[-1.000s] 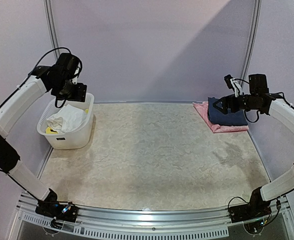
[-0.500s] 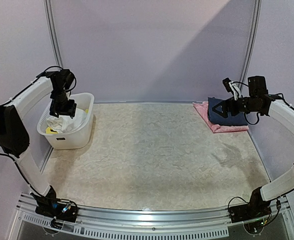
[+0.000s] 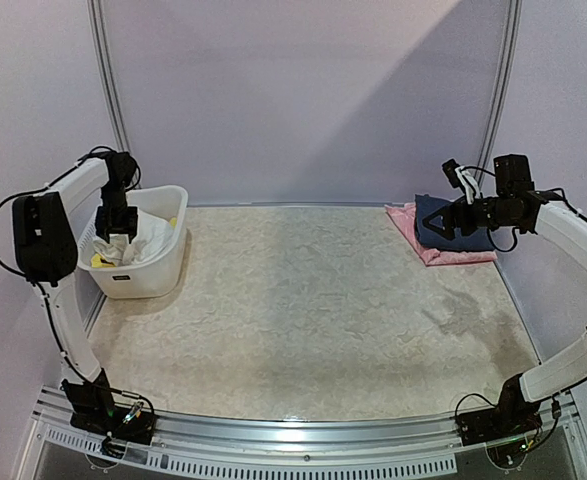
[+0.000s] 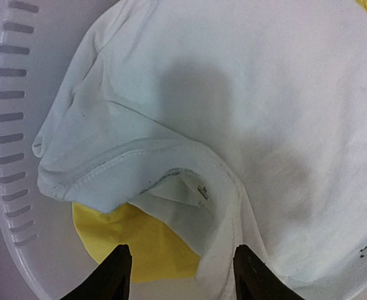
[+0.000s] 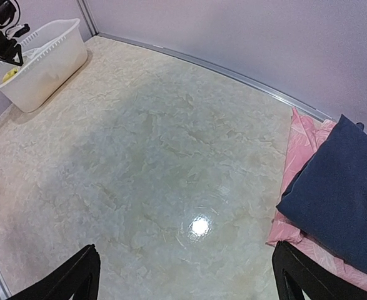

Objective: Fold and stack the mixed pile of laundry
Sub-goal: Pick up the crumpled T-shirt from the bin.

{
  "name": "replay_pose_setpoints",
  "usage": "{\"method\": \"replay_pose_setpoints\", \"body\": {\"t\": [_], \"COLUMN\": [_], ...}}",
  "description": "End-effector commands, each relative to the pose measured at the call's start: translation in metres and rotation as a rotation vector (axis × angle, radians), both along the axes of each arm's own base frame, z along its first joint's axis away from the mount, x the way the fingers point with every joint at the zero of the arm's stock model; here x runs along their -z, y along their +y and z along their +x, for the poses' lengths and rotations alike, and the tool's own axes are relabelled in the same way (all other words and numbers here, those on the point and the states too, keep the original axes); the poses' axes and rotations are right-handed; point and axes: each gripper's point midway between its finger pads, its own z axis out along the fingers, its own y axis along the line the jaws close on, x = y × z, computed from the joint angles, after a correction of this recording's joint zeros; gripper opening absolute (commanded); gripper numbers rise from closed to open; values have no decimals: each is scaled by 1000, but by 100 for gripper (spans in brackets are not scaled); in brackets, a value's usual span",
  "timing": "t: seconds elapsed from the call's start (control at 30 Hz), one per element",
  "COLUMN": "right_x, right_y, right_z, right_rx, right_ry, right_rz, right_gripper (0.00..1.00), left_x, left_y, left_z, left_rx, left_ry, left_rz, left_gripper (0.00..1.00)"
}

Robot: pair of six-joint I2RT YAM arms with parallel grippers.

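The mixed laundry pile lies in a white plastic basket at the back left. It is a crumpled white T-shirt over yellow shorts. In the top view the T-shirt fills most of the basket and a bit of yellow shows at its near corner. My left gripper points down into the basket. In its wrist view the left gripper is open, its jaws on either side of the shirt's collar edge and gripping nothing. My right gripper hovers open and empty at the back right.
A folded navy cloth lies on a folded pink cloth at the back right corner, well below and beyond the right gripper. The basket's slotted wall runs close to the left fingers. Purple walls close in the table.
The left arm has swung left and dropped its gripper down into the basket, close over the T-shirt, with its jaws somewhat narrower. The right arm has barely moved.
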Motion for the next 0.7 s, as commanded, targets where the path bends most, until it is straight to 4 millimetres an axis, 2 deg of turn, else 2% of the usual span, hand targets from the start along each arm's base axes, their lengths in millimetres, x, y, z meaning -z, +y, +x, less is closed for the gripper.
{"method": "replay_pose_setpoints", "body": {"t": [0.0,0.07,0.3,0.4,0.47,0.5,0.57,0.67], "right_x": [5,4,5,4,4,5,5,5], "right_y": [2,5,7,7,7,7,8,9], "right_z": [-10,-12,-14,-14,-14,-15,-15,-16], "right_rx": [-26,-39,-50,-53,-52,-52,-55,-62], "right_ry": [19,19,27,25,25,27,27,32], "right_rz": [4,14,25,25,25,25,27,35], "right_gripper": [97,97,96,96,96,96,96,95], "left_x": [11,16,26,27,26,26,21,-11], "left_y": [-2,-2,3,3,4,5,5,1], "left_z": [10,14,25,27,28,29,29,29], "left_rx": [-1,3,-1,-2,-6,-8,-10,-6], "left_ry": [-5,-2,10,8,0,-2,-5,-65], "left_rz": [-32,-54,-57,-66,-69,-74,-81,-92], "left_gripper": [48,39,39,21,4,0,0,0]}}
